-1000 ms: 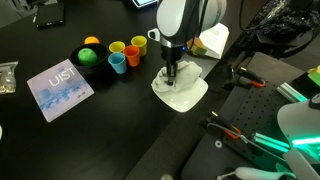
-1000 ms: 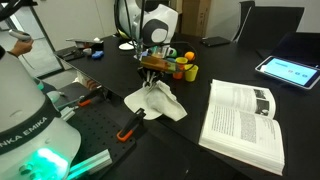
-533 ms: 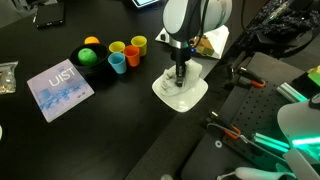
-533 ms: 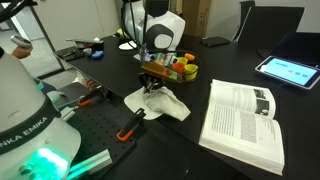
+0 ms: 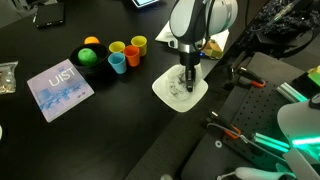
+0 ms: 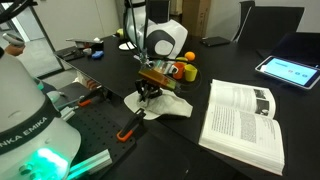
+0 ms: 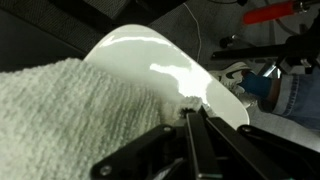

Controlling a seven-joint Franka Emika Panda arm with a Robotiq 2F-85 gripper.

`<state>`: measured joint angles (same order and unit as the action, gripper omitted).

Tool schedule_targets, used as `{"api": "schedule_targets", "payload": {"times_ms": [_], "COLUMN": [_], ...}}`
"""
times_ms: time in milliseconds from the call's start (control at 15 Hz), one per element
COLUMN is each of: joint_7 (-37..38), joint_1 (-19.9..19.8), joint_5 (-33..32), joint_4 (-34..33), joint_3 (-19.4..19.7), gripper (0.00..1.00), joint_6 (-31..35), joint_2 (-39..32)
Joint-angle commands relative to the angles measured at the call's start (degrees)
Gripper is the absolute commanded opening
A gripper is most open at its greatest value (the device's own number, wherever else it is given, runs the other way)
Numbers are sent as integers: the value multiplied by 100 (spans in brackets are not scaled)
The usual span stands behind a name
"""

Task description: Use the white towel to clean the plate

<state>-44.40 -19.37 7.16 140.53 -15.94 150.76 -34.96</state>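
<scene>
Black hand point(image 7: 190, 112): the fingers are drawn together, with a tuft of the white towel point(image 7: 70, 110) nipped between the tips. In both exterior views it points down at a tilt.
White towel: it lies bunched on the plate point(image 7: 150, 55), covering the near left part in the wrist view. In an exterior view it point(image 6: 168, 106) spreads in rumpled folds under the hand.
Plate: white and glossy, lying flat on the dark bench point(image 5: 120, 120) directly beneath the hand. Its far rim and right side are bare.
Edges: the plate point(image 5: 190, 102) sits close to the bench edge, where a perforated board point(image 5: 250, 120) begins. An orange-handled tool point(image 5: 245, 80) lies on that board, just past the plate.
Open room: bare bench stretches from the plate toward the blue booklet point(image 5: 60, 87), which is well apart.
Cups: a yellow cup point(image 5: 138, 44), an orange cup point(image 5: 132, 55) and a blue cup point(image 5: 117, 62) stand upright in a cluster near the plate. I cannot tell what is inside them.
Beside the cups: a green round thing point(image 5: 89, 56) sits in a black bowl, with a small orange one point(image 5: 92, 41) at the rim.
Farther out: an open book point(image 6: 245, 120) lies flat on the bench, with a tablet point(image 6: 288, 68) behind it.
</scene>
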Motion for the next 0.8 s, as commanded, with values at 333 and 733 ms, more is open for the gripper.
{"api": "schedule_targets", "payload": {"times_ms": [333, 733], "joint_7": [8, -102], "joint_1": [101, 368], "joint_5": [110, 45], "joint_4": [63, -198], "joint_3": [20, -344], "gripper": [1, 1], "joint_6": [-178, 201], "joint_2": [12, -302]}}
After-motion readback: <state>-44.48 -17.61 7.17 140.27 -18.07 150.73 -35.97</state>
